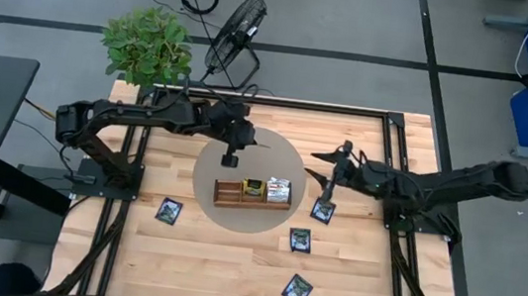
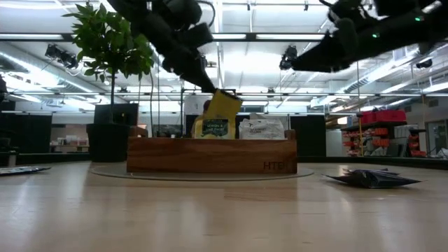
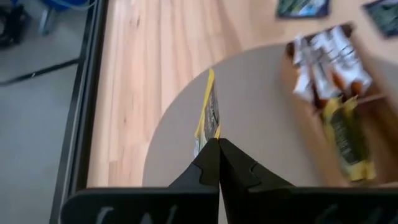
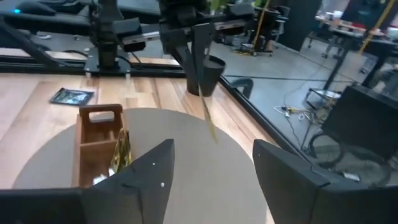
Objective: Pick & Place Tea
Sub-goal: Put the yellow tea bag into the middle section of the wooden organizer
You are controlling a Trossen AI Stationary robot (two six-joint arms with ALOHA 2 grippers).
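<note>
My left gripper hangs over the round mat, just beyond the wooden tray's middle, shut on a yellow tea sachet. The tray holds another yellow sachet and white-and-orange ones, standing on edge. My right gripper is open and empty, above a black sachet lying flat at the mat's right rim. More black sachets lie flat on the table. My left gripper pinches the yellow sachet's upper corner between its two fingers, from above, pointing down. The sachet hangs tilted below the fingers, lifted clear, above the level of the tray's top edge. In the left wrist view it shows edge-on.
The beige round mat carries the tray in the table's middle. A potted plant and a fan stand beyond the far edge. Black frame rails run along the table's sides. Bare wood shows near the front edge.
</note>
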